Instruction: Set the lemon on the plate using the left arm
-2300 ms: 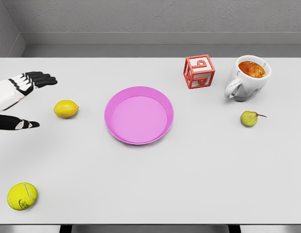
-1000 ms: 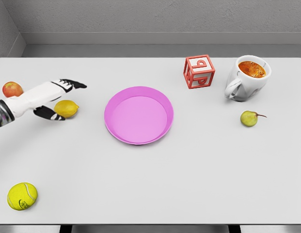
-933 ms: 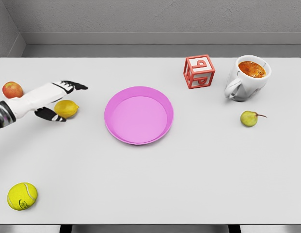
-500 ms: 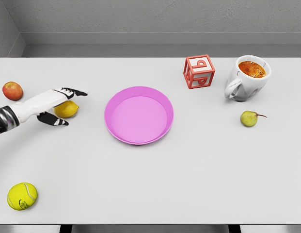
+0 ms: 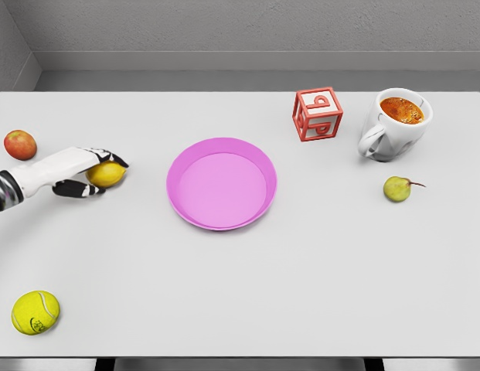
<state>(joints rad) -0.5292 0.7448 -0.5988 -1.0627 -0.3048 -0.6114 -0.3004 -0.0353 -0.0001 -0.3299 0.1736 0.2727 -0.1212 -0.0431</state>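
- Yellow oval lemon (image 5: 108,174): lies on the flat white table (image 5: 240,294) near its left edge, well to the left of the round pink plate (image 5: 222,184); not on the plate.
- Left hand (image 5: 83,171), white with black fingertips: enters from the left edge at table height. Its fingers (image 5: 108,158) curl over the top of the lemon and its thumb (image 5: 79,188) lies just below the fruit, so the hand is wrapped about the lemon, which rests on the table surface.
- Pink plate: shallow, with a raised rim, near the table's centre; nothing lies in it.
- Red-and-yellow round apple (image 5: 20,144): at the far left, behind the left forearm and apart from it.
- Yellow-green tennis ball (image 5: 35,312): at the near left corner.
- Red open-frame letter cube (image 5: 318,114): behind and right of the plate.
- White ceramic mug (image 5: 394,124) holding an orange-brown liquid: just right of the cube, handle on its left side.
- Small green pear (image 5: 396,188) with a stem: in front of the mug, apart from it.
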